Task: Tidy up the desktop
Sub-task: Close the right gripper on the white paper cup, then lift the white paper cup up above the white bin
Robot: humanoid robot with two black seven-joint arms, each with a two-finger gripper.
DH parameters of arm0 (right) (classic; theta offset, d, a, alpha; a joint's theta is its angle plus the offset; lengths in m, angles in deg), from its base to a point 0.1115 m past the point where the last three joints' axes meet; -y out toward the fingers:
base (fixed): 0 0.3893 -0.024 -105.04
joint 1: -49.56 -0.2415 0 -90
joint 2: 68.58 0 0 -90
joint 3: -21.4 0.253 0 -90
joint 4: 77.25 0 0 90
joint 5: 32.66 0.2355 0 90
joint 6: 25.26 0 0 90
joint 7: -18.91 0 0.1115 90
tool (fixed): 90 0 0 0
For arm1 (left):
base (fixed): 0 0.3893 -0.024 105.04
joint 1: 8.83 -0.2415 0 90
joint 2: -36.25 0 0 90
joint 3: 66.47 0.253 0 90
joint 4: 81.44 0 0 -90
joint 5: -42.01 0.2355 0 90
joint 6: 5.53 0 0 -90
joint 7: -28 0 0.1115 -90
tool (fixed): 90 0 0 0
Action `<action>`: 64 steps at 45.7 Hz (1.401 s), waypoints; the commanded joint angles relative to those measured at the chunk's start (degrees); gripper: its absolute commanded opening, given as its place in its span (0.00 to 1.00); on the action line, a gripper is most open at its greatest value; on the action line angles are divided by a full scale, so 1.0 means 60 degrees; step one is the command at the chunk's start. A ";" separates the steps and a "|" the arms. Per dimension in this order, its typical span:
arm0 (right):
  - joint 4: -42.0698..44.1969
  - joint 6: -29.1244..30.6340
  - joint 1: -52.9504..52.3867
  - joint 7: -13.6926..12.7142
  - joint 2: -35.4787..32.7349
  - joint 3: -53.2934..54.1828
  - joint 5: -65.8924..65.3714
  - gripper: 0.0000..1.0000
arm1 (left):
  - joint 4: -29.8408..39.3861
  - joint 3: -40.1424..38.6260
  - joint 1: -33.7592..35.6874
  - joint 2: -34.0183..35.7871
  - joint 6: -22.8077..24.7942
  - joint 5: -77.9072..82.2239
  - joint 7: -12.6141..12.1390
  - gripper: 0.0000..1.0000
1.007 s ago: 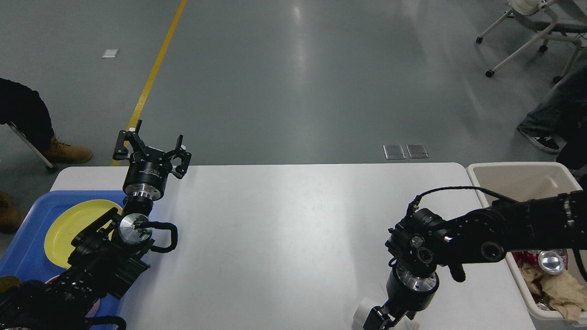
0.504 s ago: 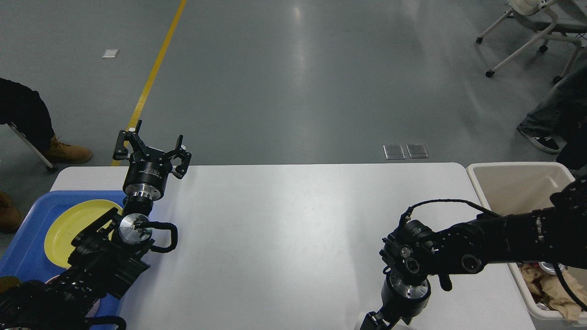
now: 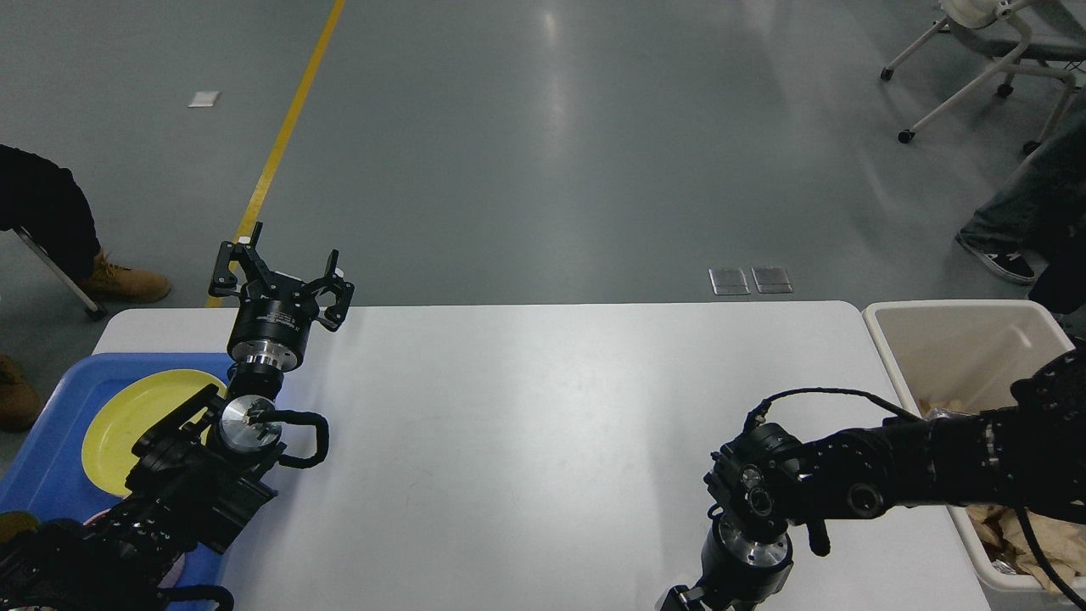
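Observation:
The desktop [image 3: 543, 399] is a white tabletop with rounded corners, and its middle is bare. My left gripper [image 3: 280, 270] hangs over the far left corner, pointing away from me. It is open with nothing between its fingers. My right arm reaches in from the right, its wrist turned down at the near edge. Only the base of my right gripper [image 3: 680, 599] shows at the bottom edge. Its fingers are cut off, so whether it holds anything is hidden.
A blue tray [image 3: 47, 450] with a yellow plate [image 3: 127, 416] sits at the left, partly under my left arm. A beige bin [image 3: 959, 335] holding crumpled brown paper [image 3: 1022, 530] stands at the table's right end. A chair and people's legs are on the floor beyond.
My right arm has drawn down toward the near edge. Its gripper and the white thing beside it have slipped out of the frame. The left arm has not moved.

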 commanded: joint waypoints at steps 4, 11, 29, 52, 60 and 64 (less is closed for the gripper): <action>0.0178 0.0068 0.0119 -0.0090 0.0004 -0.0025 0.0151 0.24 | 0.0000 0.0011 0.0001 0.0000 0.0000 0.0000 0.0000 0.96; 0.0149 0.0229 0.0119 -0.0281 0.0004 -0.0011 0.0166 0.00 | 0.0000 -0.0003 0.0001 0.0000 0.0000 0.0000 0.0000 0.96; 0.0047 0.0755 -0.0628 -0.0690 -0.0303 -0.0084 0.1117 0.00 | 0.0000 -0.0003 0.0001 0.0000 0.0000 0.0000 0.0000 0.96; 0.0047 0.2525 -0.6690 -0.0793 -0.1959 -0.3436 0.3695 0.00 | 0.0000 -0.0003 0.0001 0.0000 0.0000 0.0000 0.0000 0.96; 0.0076 0.2525 -0.8888 -0.0793 -0.1915 -0.4653 0.4077 0.00 | 0.0000 -0.0003 0.0001 0.0000 0.0000 0.0000 0.0000 0.96; 0.0076 0.2525 -0.9709 -0.0793 -0.1871 -0.4947 0.4077 0.00 | 0.0000 -0.0003 0.0001 0.0000 0.0000 0.0000 0.0000 0.96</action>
